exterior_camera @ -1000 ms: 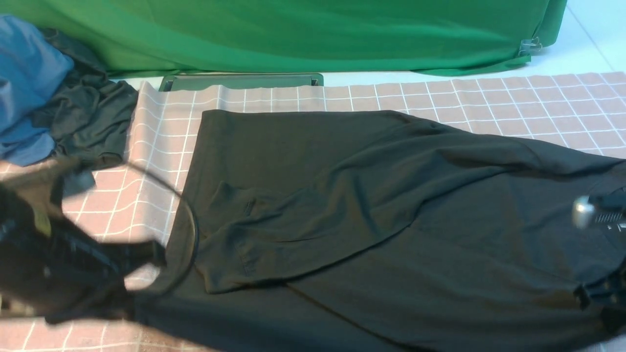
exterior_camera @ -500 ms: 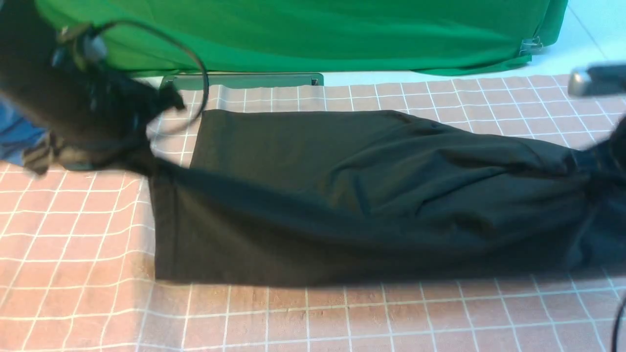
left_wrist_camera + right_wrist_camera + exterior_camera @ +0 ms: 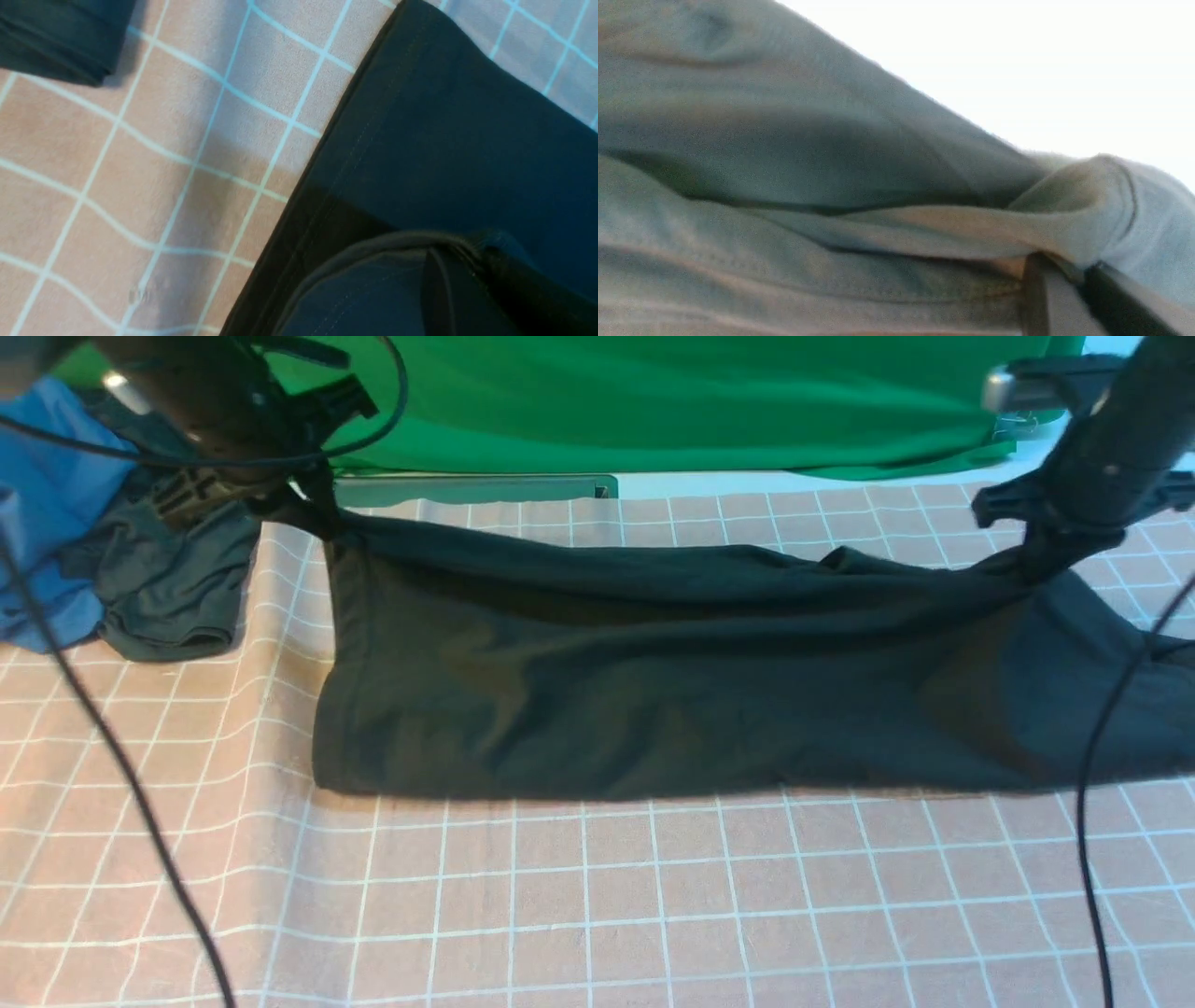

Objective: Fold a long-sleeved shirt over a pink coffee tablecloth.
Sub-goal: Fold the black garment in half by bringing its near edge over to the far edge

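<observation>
Nearest the bench's front edge, the pink coffee tablecloth [image 3: 597, 896] shows only its grid. Beyond it the long-sleeved shirt [image 3: 653, 691] rests on its folded near edge, its long axis running from the bench's left side to its right. Its far edge hangs lifted between the left tool [image 3: 313, 513] and the right tool [image 3: 1041, 555], each clamped on one end of the fabric. Each end has its own arm, so setting that edge down likely needs both to lower evenly toward the bench's far edge.

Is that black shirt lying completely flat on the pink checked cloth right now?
No, the left gripper and right gripper hold the far edge of the black shirt raised off the pink cloth.
</observation>
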Controlling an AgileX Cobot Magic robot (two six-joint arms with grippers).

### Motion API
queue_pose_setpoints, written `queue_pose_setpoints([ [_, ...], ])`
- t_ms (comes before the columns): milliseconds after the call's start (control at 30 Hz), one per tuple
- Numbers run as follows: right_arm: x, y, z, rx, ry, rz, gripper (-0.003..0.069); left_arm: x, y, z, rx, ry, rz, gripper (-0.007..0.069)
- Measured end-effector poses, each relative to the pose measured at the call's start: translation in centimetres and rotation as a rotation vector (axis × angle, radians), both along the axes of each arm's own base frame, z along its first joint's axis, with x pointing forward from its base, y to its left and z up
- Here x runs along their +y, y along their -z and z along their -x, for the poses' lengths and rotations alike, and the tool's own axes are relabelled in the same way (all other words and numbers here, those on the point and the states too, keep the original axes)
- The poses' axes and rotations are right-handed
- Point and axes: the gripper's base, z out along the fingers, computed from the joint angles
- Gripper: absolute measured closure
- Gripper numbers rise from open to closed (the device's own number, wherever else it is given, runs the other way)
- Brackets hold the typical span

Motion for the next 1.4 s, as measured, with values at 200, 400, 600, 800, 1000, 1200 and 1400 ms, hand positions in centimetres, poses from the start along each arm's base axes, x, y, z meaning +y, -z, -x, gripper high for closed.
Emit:
queue_pose_setpoints([
  [200,0.3,-1.5,-0.9,-0.041,-0.026,0.009,0.0261,0.1,1.5,-0.6,0.037,0.006,-0.013,0.0610],
  [400,4.0,-2.9,-0.2,-0.038,-0.366,0.031,0.0207,0.1,1.3,-0.7,0.029,0.027,-0.021,0.0610],
  [600,9.3,-1.5,-0.4,-0.085,-0.647,0.071,0.0202,0.0,1.3,-0.7,0.028,0.032,-0.015,0.0610],
  [800,10.6,0.9,-1.1,-0.073,-0.718,0.115,0.0203,0.0,1.3,-0.7,0.028,0.040,-0.018,0.0610],
  [1000,10.5,2.5,-1.2,-0.019,-0.750,0.127,0.0302,0.0,1.3,-0.7,0.029,0.041,-0.018,0.0610],
  [1200,10.6,2.6,-1.4,-0.040,-0.749,0.132,0.0589,0.0,1.3,-0.7,0.028,0.040,-0.018,0.0610],
  [1400,10.6,2.4,-1.6,-0.058,-0.741,0.135,0.0612,0.0,1.3,-0.7,0.025,0.042,-0.019,0.0610],
])
